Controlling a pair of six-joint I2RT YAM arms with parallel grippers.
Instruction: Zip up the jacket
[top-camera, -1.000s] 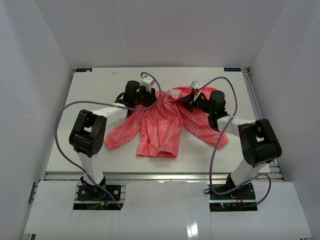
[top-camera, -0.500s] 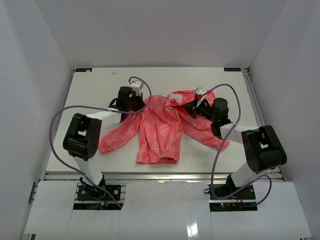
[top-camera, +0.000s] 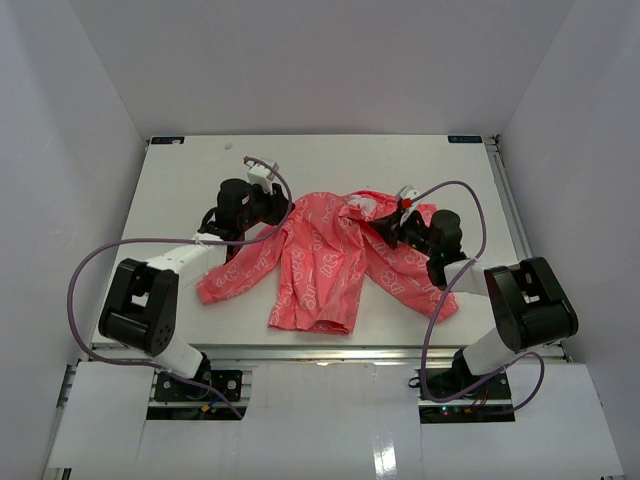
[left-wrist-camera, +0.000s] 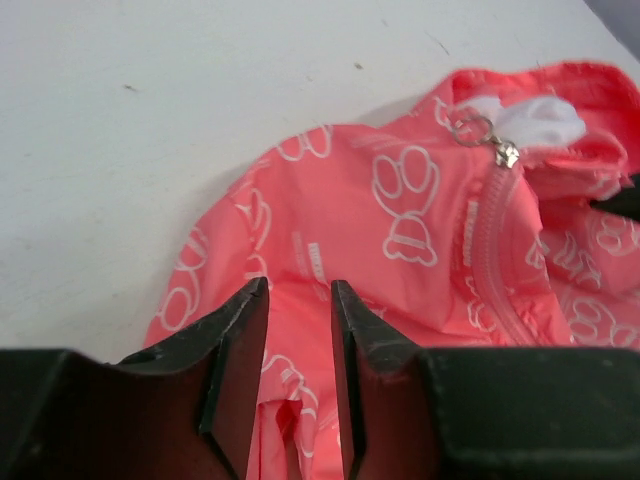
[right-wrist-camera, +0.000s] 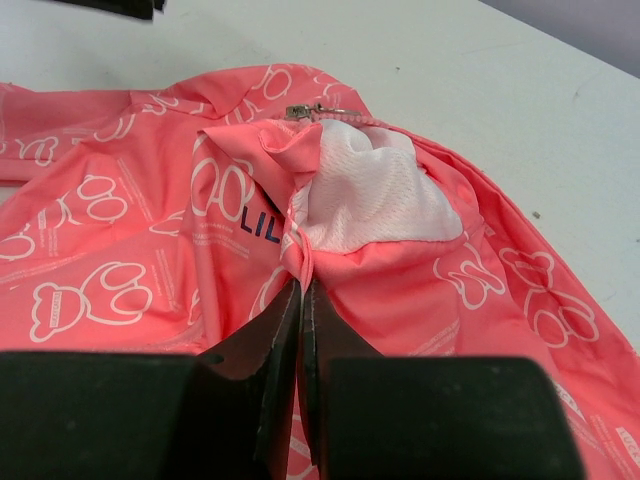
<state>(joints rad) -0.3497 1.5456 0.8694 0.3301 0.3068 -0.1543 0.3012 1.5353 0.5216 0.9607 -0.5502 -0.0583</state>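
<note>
The coral-pink jacket (top-camera: 325, 262) lies front up in the middle of the white table (top-camera: 190, 170), sleeves spread out to both sides. Its zipper (left-wrist-camera: 488, 250) looks closed up to the collar, with the silver pull (left-wrist-camera: 505, 152) by the white lining (right-wrist-camera: 370, 200). My left gripper (top-camera: 278, 208) hovers over the jacket's left shoulder. In the left wrist view my left gripper (left-wrist-camera: 300, 285) has its jaws a little apart, with fabric lying beneath the gap. My right gripper (top-camera: 386, 226) is at the collar. In the right wrist view my right gripper (right-wrist-camera: 300, 283) is shut on a pinch of the pink collar edge.
White enclosure walls stand close on the left, back and right. Purple cables (top-camera: 130, 245) loop from both arms over the table. The table's metal front rail (top-camera: 320, 352) runs just below the jacket's hem.
Both grippers moved apart, the left one leftward and the right one rightward and nearer. The jacket has been drawn flatter and wider, and its left sleeve slid left.
</note>
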